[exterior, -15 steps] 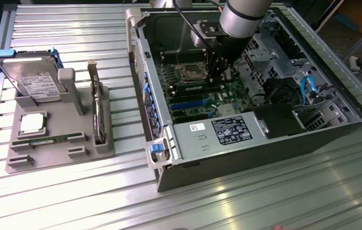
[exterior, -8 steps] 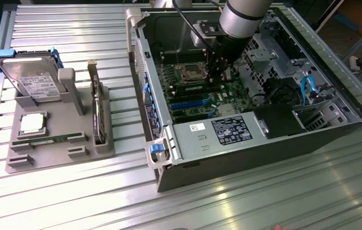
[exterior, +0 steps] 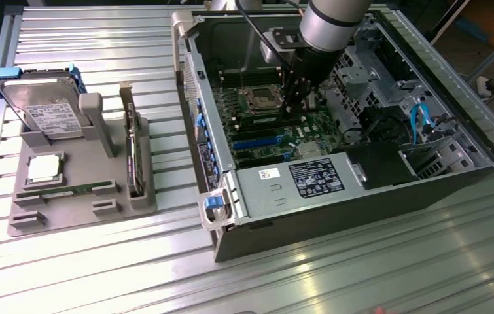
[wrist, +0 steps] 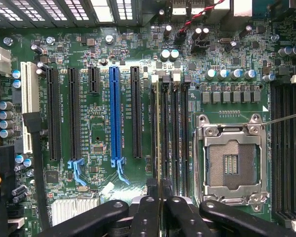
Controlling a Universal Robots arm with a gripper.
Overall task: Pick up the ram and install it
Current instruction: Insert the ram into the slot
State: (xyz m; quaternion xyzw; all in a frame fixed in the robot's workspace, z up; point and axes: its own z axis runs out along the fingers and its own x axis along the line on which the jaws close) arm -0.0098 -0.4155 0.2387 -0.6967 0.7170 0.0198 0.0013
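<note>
Exterior view
Arm: the arm (exterior: 334,23) comes down from 12 o'clock into the open computer case (exterior: 196,111), which lies on its side on the table (exterior: 360,275).
Gripper: the gripper (exterior: 301,98) stands low over the motherboard (exterior: 264,131), just at 3 o'clock of the processor socket (exterior: 260,99).
Fingers here: dark, pointing straight down, and I cannot tell their gap or what is between them.
Holder: a grey holder (exterior: 81,209) sits at 9 o'clock of the case, well apart from the gripper. It carries a hard drive (exterior: 46,111), an upright dark card (exterior: 131,154) and a flat green strip (exterior: 55,191).

Wrist view
Ram: the ram (wrist: 159,128) is seen edge-on as a thin pale line.
Long axis: it runs straight away from the gripper (wrist: 159,190), parallel to the blue slot (wrist: 114,113).
Ram place: it lies along the outermost of the four memory slots (wrist: 176,133), on the blue slot's side, between that slot and the processor socket (wrist: 231,158). Whether it is fully seated, I cannot tell.
Fingers: the fingers (wrist: 151,190) are drawn narrow, one on each flat face of the ram, pinching its near end.
Ram to fingers: the stick is centred in the gap, and the rest of its length reaches out beyond the tips.
</note>
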